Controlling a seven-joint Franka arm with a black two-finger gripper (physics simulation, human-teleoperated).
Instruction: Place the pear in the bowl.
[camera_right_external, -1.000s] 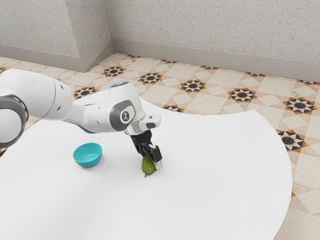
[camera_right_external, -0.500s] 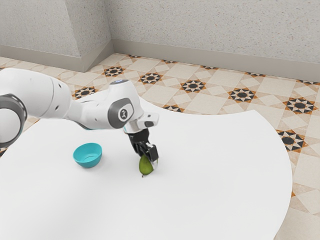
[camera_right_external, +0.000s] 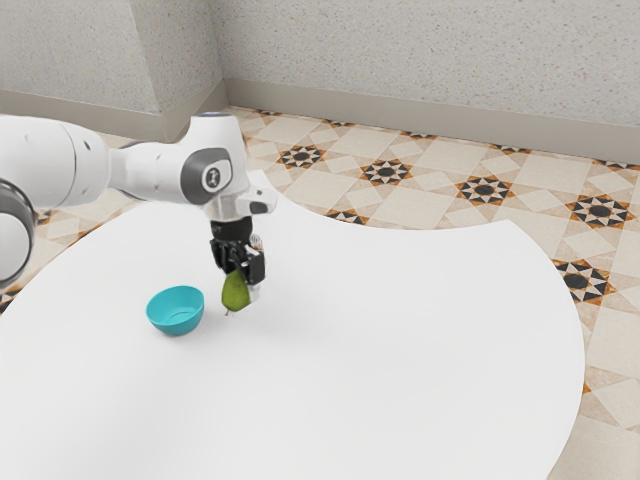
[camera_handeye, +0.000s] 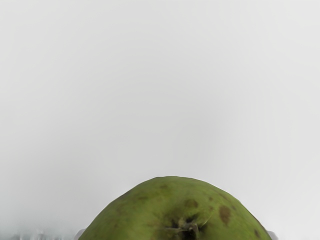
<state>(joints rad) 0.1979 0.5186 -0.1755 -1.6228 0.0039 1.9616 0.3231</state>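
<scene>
Exterior view: pear (camera_right_external: 235, 293), transfer step.
Gripper (camera_right_external: 241, 285) pinching pear (stem downward), bowl (camera_right_external: 176, 323) near gripper; next: centre above, lower, release.

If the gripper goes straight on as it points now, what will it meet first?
Likely the table, touched first by the pear in the gripper; how big the gap is stays unclear.

Home-like interior, star-patterned tile floor (camera_right_external: 484, 190)

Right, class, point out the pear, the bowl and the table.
Pear (camera_right_external: 235, 292): exterior view, its green side.
Bowl (camera_right_external: 177, 327): exterior view, its outer wall.
Table (camera_right_external: 400, 350): exterior view, its bare white top.
</scene>
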